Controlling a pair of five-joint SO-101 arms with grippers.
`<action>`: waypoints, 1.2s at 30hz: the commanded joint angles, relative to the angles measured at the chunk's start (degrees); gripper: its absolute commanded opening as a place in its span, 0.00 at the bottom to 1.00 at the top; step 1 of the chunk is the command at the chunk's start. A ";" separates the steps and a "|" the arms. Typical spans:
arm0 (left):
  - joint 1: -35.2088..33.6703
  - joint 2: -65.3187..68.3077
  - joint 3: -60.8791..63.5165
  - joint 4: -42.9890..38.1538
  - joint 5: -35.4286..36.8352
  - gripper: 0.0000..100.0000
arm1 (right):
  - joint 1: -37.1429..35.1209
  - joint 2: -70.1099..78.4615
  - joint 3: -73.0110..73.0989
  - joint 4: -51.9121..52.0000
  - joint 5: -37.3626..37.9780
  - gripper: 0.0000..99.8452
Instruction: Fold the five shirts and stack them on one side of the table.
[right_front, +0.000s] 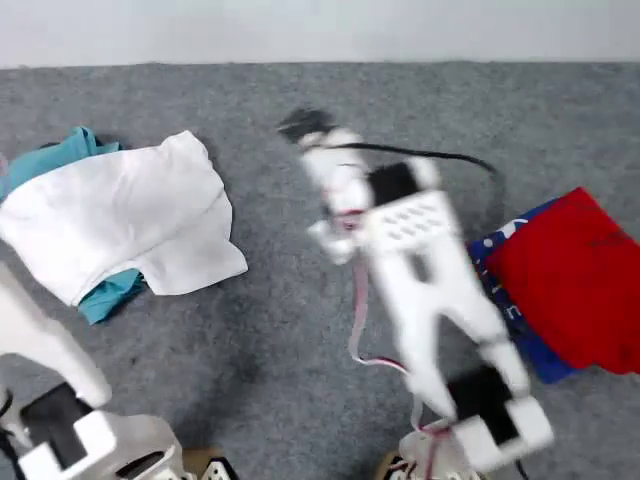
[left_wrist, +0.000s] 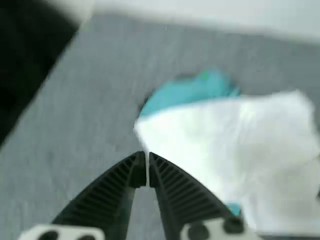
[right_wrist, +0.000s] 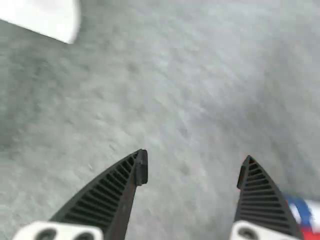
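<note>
Since the crumpled white fabric shirt (left_wrist: 235, 150) is located just ahead of the left gripper (left_wrist: 147, 158), whose jaws are pressed together on nothing, that arm is judged nearer; the right gripper (right_wrist: 194, 159) is held spread wide, empty.

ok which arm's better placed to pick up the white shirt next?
Left, probably. The left gripper hangs shut right at the edge of the white shirt, which lies over the teal shirt. The right gripper is open, but over grey table, apart from that shirt.
</note>
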 joint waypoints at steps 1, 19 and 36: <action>-4.40 -4.57 10.15 0.88 0.35 0.01 | -8.13 11.21 -12.40 -1.27 -0.79 0.29; -4.75 -10.11 15.87 0.09 0.44 0.01 | -17.54 61.58 -62.33 -1.71 -0.44 0.29; -4.75 -10.11 18.77 -0.26 0.44 0.01 | -11.21 72.22 -91.78 9.98 -0.09 0.01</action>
